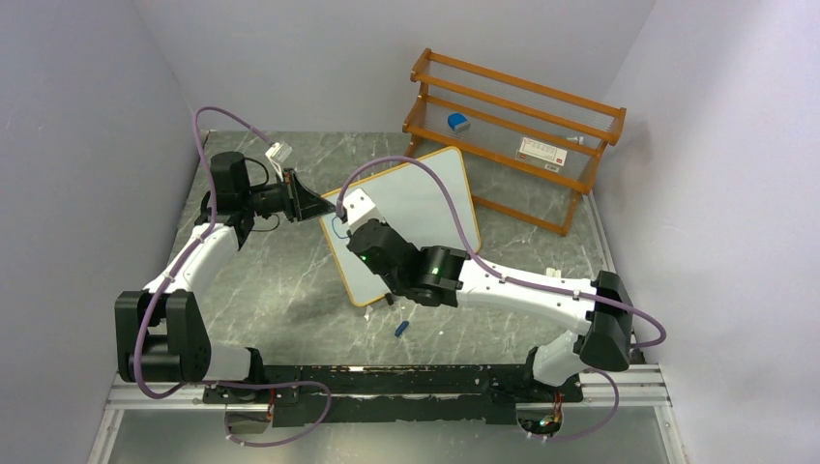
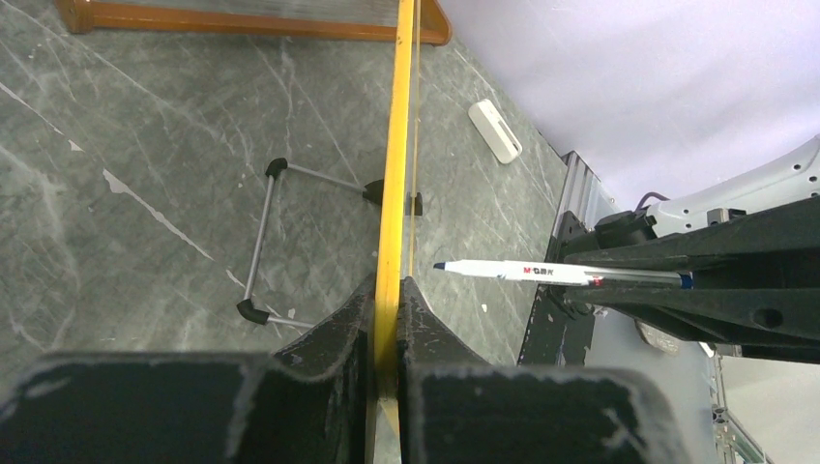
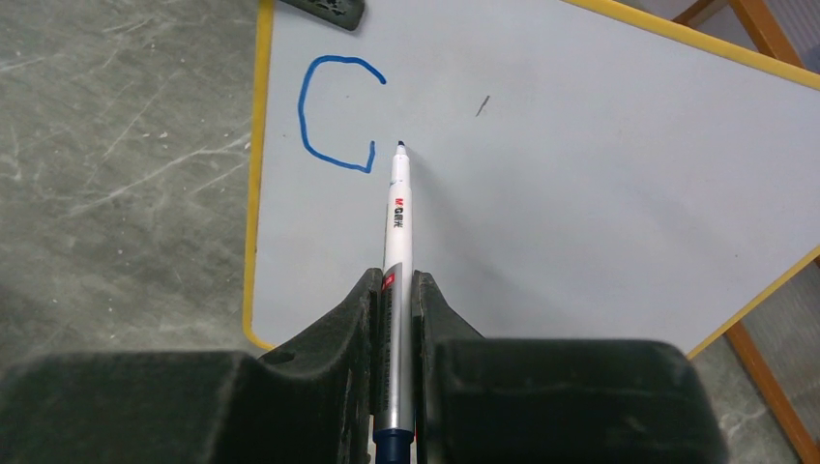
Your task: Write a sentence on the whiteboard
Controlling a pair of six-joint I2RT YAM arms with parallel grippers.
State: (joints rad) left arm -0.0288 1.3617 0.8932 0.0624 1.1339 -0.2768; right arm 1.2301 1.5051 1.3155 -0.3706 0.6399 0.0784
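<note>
The writing is barely begun: the sentence [image 3: 302, 111] so far amounts to a single blue capital C, lying just ahead of the right pincer [image 3: 396, 282] and a little to the left of its line. That pincer is clamped on the barrel of a marker [image 3: 397, 208], which juts straight out past its fingertips toward the whiteboard [image 3: 600, 164]. The nib sits just to the right of the C's lower end. From the left wrist view there looks to be a thin gap between nib and board face, so I judge the pen to be lifted between letters, not mid-stroke. The left pincer [image 2: 389, 290] is closed on the board's yellow-wood edge and holds the board tilted up off the counter [image 1: 290, 290], with its wire stand hanging on the far side of that pincer. The step in hand is placing the second letter. The next move calls for bringing the nib forward until it just touches the face, beside the C and on the same line, then drawing a small round stroke with light pressure. The left grip must stay firm enough that the board does not swing away under the pen.
</note>
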